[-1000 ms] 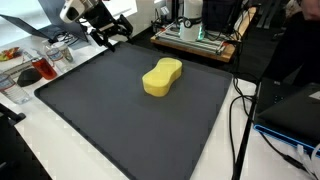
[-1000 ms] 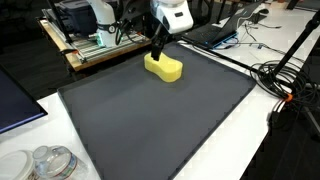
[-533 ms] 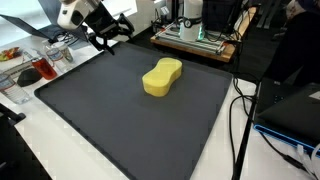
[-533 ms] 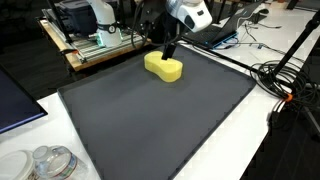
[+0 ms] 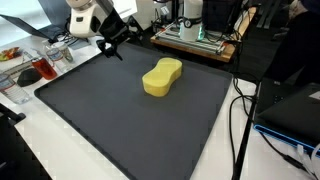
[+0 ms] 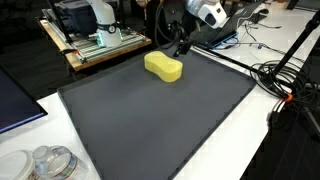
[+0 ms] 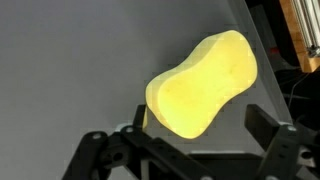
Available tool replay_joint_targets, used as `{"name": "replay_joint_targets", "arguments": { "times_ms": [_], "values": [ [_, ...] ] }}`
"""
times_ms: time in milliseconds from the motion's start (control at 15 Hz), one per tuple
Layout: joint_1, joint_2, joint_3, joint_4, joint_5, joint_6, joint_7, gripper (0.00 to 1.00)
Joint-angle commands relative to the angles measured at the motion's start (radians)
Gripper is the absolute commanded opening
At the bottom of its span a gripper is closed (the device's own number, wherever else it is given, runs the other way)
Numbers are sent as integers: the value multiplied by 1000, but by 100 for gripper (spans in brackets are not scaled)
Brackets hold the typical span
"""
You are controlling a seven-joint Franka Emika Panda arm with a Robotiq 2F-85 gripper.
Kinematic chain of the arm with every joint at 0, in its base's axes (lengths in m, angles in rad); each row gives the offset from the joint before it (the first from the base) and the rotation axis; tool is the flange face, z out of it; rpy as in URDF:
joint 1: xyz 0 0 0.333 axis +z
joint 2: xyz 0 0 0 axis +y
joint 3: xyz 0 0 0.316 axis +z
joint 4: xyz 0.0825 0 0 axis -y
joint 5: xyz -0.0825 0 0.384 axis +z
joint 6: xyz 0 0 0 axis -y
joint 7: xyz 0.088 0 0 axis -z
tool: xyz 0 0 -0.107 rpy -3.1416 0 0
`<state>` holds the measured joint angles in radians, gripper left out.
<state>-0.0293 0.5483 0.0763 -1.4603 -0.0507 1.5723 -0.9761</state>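
A yellow, peanut-shaped sponge (image 5: pixel 162 77) lies flat on the far half of a dark grey mat (image 5: pixel 120 125); it also shows in an exterior view as the sponge (image 6: pixel 164 67). My gripper (image 5: pixel 112 47) hangs in the air beside it, near the mat's back edge, and touches nothing. The gripper (image 6: pixel 182 48) points down just past the sponge's end. In the wrist view the sponge (image 7: pixel 200 80) fills the middle, and my gripper (image 7: pixel 199 116) stands open with its black fingers (image 7: pixel 262 125) spread wide and nothing between them.
Clear plastic containers (image 5: pixel 35 70) stand off the mat's corner. A machine on a wooden board (image 6: pixel 95 40) sits behind the mat. Black cables (image 6: pixel 285 80) lie along one side, a laptop (image 6: pixel 15 100) and clear tubs (image 6: pixel 45 162) on another.
The arm has swung sideways past the sponge, and the wrist has turned. The jaws stayed open. The sponge has not moved.
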Motion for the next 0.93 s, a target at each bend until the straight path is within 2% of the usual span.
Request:
{"name": "replay_joint_targets", "arguments": {
  "times_ms": [0, 400, 600, 867],
  "values": [
    [18, 4, 25, 17, -27, -12, -51, 100],
    [62, -27, 66, -28, -21, 34, -98, 100],
    [101, -52, 66, -70, -9, 146, 28, 100],
    [164, -90, 51, -150, -79, 342, 254, 100]
  ]
}}
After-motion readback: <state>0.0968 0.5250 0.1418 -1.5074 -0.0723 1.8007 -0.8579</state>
